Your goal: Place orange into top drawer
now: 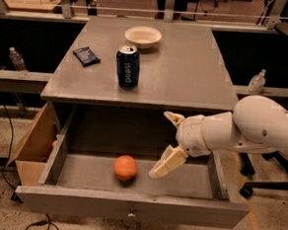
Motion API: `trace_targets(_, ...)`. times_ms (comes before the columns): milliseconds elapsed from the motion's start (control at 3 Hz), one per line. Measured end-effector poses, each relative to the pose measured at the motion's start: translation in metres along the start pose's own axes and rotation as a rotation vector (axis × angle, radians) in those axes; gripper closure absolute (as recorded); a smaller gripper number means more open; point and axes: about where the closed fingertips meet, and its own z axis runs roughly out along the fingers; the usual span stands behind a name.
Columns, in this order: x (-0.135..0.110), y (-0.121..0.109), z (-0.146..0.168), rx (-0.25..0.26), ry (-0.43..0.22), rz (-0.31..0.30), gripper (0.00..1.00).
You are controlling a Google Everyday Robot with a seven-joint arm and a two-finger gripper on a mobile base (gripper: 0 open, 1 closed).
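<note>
The orange lies on the floor of the open top drawer, left of centre. The drawer is pulled out, with a small metal pull at the middle of its front panel. My gripper hangs over the right half of the drawer, to the right of the orange and apart from it. Its two cream fingers are spread wide and hold nothing. The white arm comes in from the right.
On the cabinet top stand a blue soda can, a cream bowl at the back and a dark packet at the left. A cardboard box sits left of the drawer. Bottles stand on the side ledges.
</note>
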Motion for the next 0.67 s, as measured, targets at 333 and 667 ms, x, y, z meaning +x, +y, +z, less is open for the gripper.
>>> trace_targets(333, 0.006, 0.007, -0.026, 0.019, 0.042, 0.034, 0.0)
trace_targets(667, -0.001, 0.009, -0.056, 0.067, 0.081, 0.017, 0.0)
